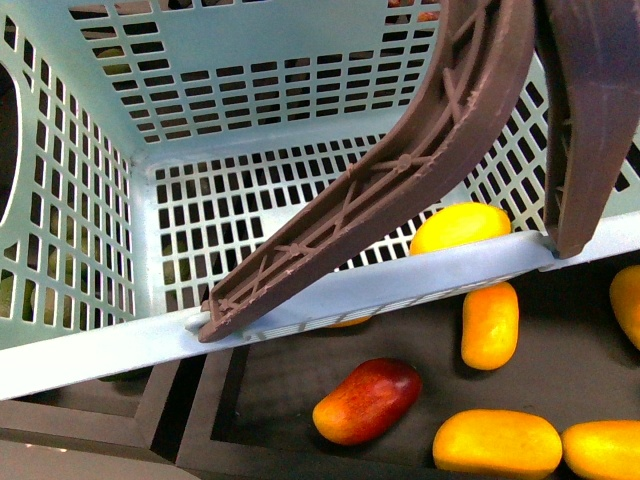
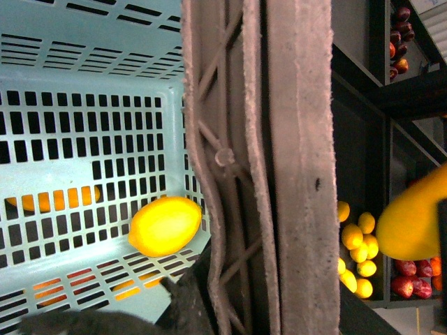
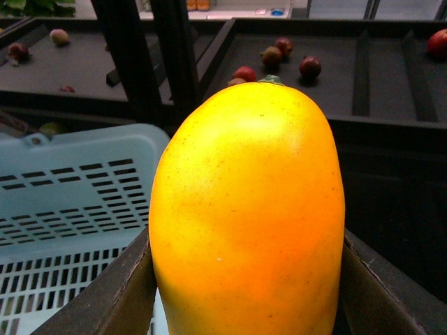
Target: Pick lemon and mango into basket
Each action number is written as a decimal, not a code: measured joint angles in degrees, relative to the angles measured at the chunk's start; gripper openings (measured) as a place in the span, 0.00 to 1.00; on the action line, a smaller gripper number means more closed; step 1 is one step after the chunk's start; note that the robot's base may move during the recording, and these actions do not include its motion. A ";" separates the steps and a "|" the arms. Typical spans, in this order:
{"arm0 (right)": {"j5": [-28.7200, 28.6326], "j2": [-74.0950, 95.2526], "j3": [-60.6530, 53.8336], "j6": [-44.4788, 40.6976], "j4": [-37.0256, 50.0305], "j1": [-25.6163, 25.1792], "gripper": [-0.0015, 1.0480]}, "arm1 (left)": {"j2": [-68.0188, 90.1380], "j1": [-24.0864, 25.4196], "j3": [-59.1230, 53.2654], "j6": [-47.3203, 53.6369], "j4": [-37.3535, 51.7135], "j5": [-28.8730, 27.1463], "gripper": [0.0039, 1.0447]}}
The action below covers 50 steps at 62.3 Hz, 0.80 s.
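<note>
Black produce trays (image 1: 270, 400) sit under and beyond the light teal slotted plastic basket (image 1: 330, 290). Its brown ribbed handles (image 1: 440, 130) cross most of the front view.

Status, roughly half done:
- The short, plump, deep yellow lemon (image 1: 460, 228) is in. It lies on the basket floor against the near wall, just below the rim. The left wrist view confirms it is alone in there.
- The elongated yellow-orange mango (image 3: 248, 209) is not in yet. The right fingers (image 3: 122, 293) are clamped on its two sides and it fills the right wrist view, stem end away from the camera. It's lifted clear of the trays. A basket corner shows beside and below it, so I judge it is near the rim but can't confirm it is over the opening. The front view shows neither arm.
- Left fingers (image 2: 183, 296): I only get a dark shape at the frame edge next to a handle. I can't tell whether they are open or closed, or holding anything.

What's left, as I read it: carry the mango over the rim, clear the handles and release it.

Still lying in the trays and to be left alone: a red-and-yellow mango (image 1: 367, 400) and several orange-yellow fruits (image 1: 490, 325).
</note>
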 joint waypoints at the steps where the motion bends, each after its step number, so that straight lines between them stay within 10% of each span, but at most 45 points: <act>1: 0.63 0.39 0.15 0.13 0.02 0.68 0.59 | 0.00 0.00 0.00 0.00 0.00 0.00 0.14; 27: 18.01 16.04 8.74 5.60 -1.14 17.51 0.59 | 0.00 0.00 0.00 -0.02 0.00 0.11 0.14; 42: 21.22 19.45 9.97 7.93 -1.46 19.15 0.91 | 0.00 0.00 0.00 0.00 0.00 0.09 0.14; 50: 23.67 16.48 9.38 8.61 -1.31 18.05 0.91 | 0.04 0.00 0.00 -0.07 -0.02 0.17 0.14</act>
